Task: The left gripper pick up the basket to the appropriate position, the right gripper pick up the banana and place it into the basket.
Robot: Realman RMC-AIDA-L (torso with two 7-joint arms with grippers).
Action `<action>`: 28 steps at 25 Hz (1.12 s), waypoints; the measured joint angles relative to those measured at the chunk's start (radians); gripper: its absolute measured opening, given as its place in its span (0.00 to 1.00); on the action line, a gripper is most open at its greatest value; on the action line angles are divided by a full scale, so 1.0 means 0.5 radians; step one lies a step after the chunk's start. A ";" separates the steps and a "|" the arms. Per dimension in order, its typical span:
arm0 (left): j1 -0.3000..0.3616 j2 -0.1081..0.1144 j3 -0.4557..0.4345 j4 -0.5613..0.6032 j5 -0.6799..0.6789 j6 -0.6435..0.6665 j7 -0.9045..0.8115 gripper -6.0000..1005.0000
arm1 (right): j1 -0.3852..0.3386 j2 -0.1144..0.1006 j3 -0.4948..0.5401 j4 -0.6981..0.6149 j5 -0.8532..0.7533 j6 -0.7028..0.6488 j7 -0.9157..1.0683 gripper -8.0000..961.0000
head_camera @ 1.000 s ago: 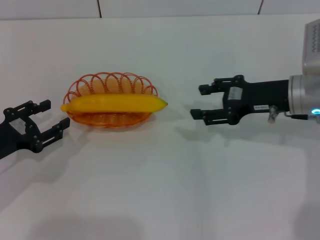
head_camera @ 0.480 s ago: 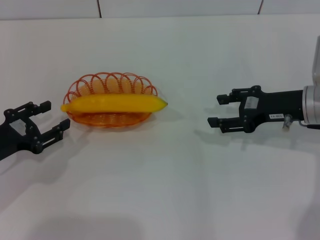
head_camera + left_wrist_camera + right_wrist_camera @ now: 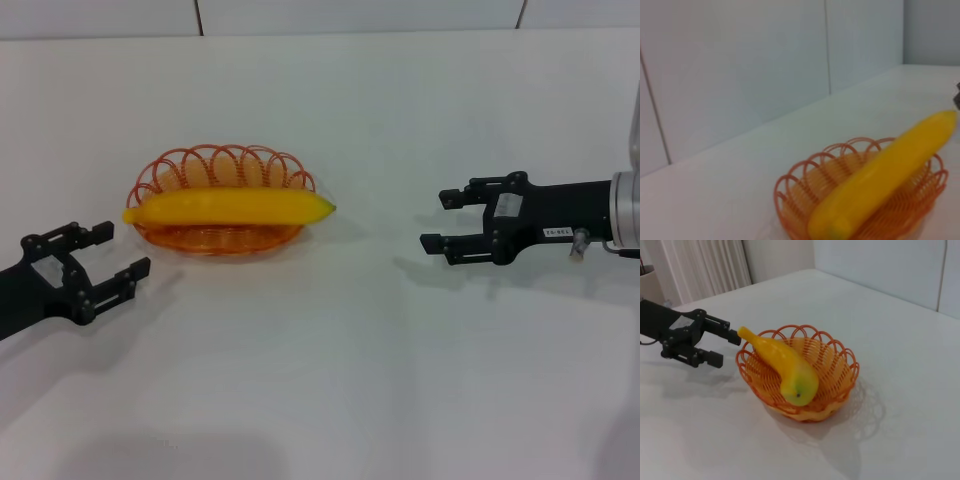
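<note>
The orange wire basket (image 3: 222,165) sits on the white table, left of centre. The yellow banana (image 3: 228,207) lies lengthwise across it, its ends resting on the rim. Both also show in the left wrist view, basket (image 3: 805,182) and banana (image 3: 880,175), and in the right wrist view, basket (image 3: 840,357) and banana (image 3: 782,365). My left gripper (image 3: 108,265) is open and empty, just left of and nearer than the basket; it also shows in the right wrist view (image 3: 722,346). My right gripper (image 3: 440,220) is open and empty, well to the right of the basket.
The white table (image 3: 320,380) spreads all around. A pale wall (image 3: 350,12) runs along its far edge. A pleated curtain shows beyond the table in the right wrist view.
My right gripper has drawn back to the right, away from the basket. My left gripper has slid a little nearer and to the right. Basket and banana have not moved.
</note>
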 joint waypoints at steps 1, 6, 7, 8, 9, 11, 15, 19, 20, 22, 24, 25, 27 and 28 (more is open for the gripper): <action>0.001 -0.002 0.000 0.000 0.002 0.007 -0.003 0.66 | 0.000 -0.002 0.000 0.000 0.000 0.001 0.008 0.77; 0.095 -0.017 -0.008 -0.001 -0.034 0.115 0.007 0.66 | 0.000 -0.005 0.004 -0.006 0.000 0.001 0.024 0.77; 0.114 -0.017 -0.012 0.000 -0.038 0.144 0.006 0.66 | -0.003 -0.005 0.012 -0.007 0.000 0.001 0.026 0.77; 0.130 -0.017 -0.016 0.001 -0.041 0.173 0.003 0.66 | -0.011 -0.005 0.026 -0.009 0.000 0.000 0.030 0.77; 0.143 -0.016 -0.019 0.002 -0.041 0.201 -0.002 0.66 | -0.022 -0.005 0.041 -0.013 0.000 -0.001 0.033 0.77; 0.168 -0.016 -0.021 0.006 -0.041 0.241 -0.005 0.66 | -0.047 -0.005 0.078 -0.021 0.000 -0.002 0.039 0.77; 0.224 -0.013 -0.022 0.017 -0.075 0.258 -0.004 0.66 | -0.073 -0.005 0.117 -0.025 0.000 -0.013 0.040 0.77; 0.259 -0.008 -0.023 0.038 -0.114 0.273 0.004 0.66 | -0.089 -0.005 0.164 -0.027 0.000 -0.064 0.033 0.77; 0.264 -0.007 -0.022 0.045 -0.115 0.275 0.003 0.66 | -0.094 -0.005 0.177 -0.027 0.000 -0.070 0.032 0.77; 0.268 -0.005 -0.022 0.049 -0.115 0.276 0.001 0.66 | -0.105 -0.005 0.201 -0.028 0.000 -0.075 0.028 0.77; 0.270 -0.003 -0.022 0.049 -0.115 0.286 0.000 0.66 | -0.113 -0.005 0.209 -0.030 0.000 -0.076 0.025 0.77; 0.272 -0.001 -0.022 0.050 -0.113 0.298 -0.001 0.66 | -0.114 -0.005 0.209 -0.031 0.000 -0.077 0.025 0.77; 0.280 0.006 -0.022 0.062 -0.108 0.339 -0.008 0.66 | -0.115 -0.005 0.210 -0.033 0.000 -0.077 0.024 0.77; 0.287 0.011 -0.022 0.076 -0.106 0.362 -0.017 0.66 | -0.115 -0.005 0.210 -0.034 0.000 -0.077 0.024 0.77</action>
